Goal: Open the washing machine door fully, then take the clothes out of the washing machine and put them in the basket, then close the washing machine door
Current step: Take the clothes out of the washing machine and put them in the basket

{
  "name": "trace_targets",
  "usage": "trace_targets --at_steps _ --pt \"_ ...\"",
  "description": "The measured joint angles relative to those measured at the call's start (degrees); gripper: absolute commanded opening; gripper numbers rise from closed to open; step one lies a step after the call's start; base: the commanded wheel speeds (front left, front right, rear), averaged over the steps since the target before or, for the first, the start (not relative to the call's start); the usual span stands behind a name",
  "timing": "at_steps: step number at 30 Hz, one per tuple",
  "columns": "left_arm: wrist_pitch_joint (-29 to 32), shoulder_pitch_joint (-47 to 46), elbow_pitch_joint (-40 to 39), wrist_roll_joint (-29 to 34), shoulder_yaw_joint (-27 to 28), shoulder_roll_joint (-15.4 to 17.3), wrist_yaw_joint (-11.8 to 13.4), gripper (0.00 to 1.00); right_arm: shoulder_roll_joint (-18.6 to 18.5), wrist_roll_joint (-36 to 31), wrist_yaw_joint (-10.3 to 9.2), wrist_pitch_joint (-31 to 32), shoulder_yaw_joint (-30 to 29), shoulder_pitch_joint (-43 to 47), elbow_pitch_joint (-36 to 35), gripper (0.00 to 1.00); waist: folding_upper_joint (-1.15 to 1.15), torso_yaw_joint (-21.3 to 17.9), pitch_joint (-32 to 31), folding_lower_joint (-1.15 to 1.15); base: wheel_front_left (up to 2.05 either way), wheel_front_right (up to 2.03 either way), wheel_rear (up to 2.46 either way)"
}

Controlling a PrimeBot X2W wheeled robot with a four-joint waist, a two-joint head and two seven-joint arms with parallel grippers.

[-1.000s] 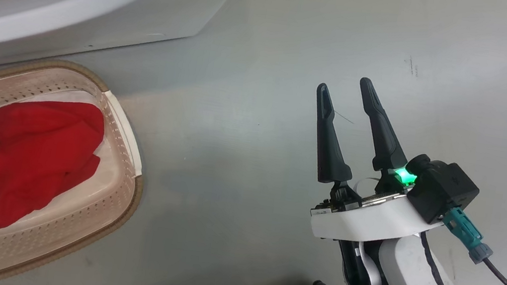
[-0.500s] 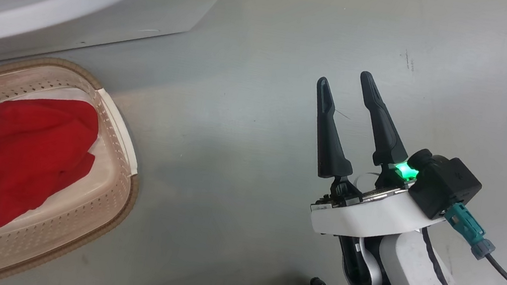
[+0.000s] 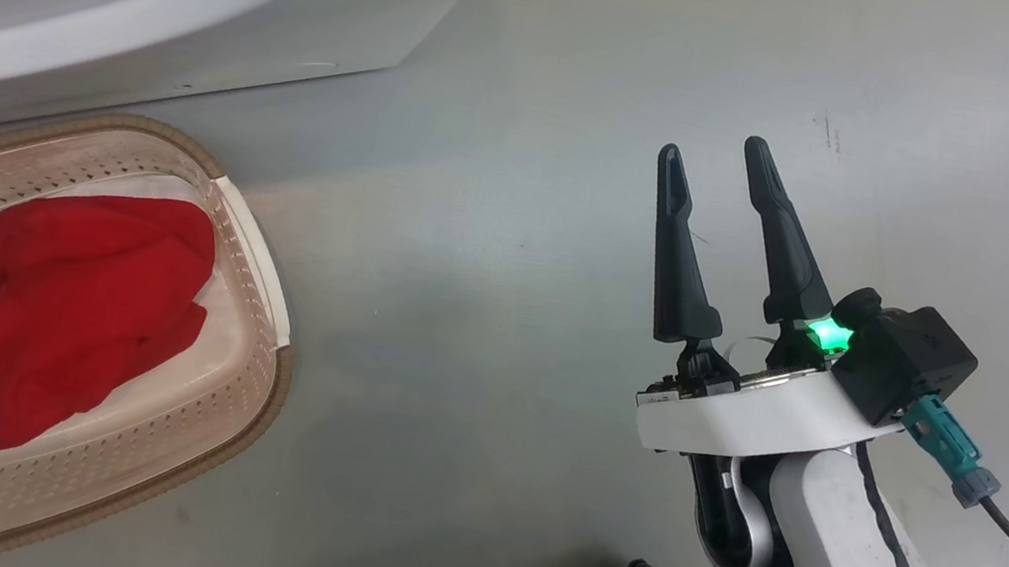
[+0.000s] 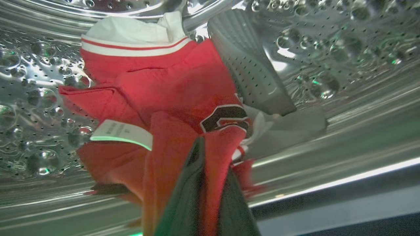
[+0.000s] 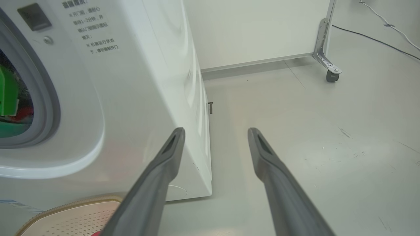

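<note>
Progress: 1 bright red garment [image 3: 80, 310] in cream perforated plastic basket [image 3: 246, 405]; left gripper [image 4: 213, 164] clamped on red-white jersey [image 4: 183, 85] inside steel drum [image 4: 328, 49]; right gripper [image 3: 714, 150] apart, idle. Transfer, closure pending.

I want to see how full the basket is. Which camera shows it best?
The head view: the basket lies nearly whole there, red clothes heaped inside. The right wrist view catches just a corner of the basket at its bottom edge. The left wrist view looks into the steel drum instead.
</note>
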Motion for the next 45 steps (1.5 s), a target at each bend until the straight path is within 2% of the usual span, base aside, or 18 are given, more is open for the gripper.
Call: trace_targets --at_steps 12,23,36,45 --pt "-9.40 0.66 -0.71 -4.23 3.56 -4.13 1.40 0.00 -0.01 -1.20 0.00 0.00 -0.96 -0.45 0.87 1.00 0.00 1.59 -1.49 0.00 0.00 0.00 0.00" --pt "-21.74 7.39 -3.77 -7.79 6.24 -9.05 2.09 0.00 -0.03 -3.91 0.00 0.00 -1.70 -0.43 2.32 1.00 0.00 3.69 -3.81 0.00 0.00 0.00 0.00" --pt "-34.79 17.59 -9.36 -9.96 6.25 -15.37 2.08 0.00 -0.08 -7.64 0.00 0.00 -3.20 0.31 5.00 1.00 0.00 7.74 -8.08 0.00 0.00 0.00 0.00" --pt "-40.54 25.06 -11.89 -9.89 4.47 -17.79 2.03 0.00 -0.10 -8.93 0.00 0.00 -3.80 1.99 6.89 1.00 0.00 10.36 -12.05 0.00 0.00 0.00 0.00"
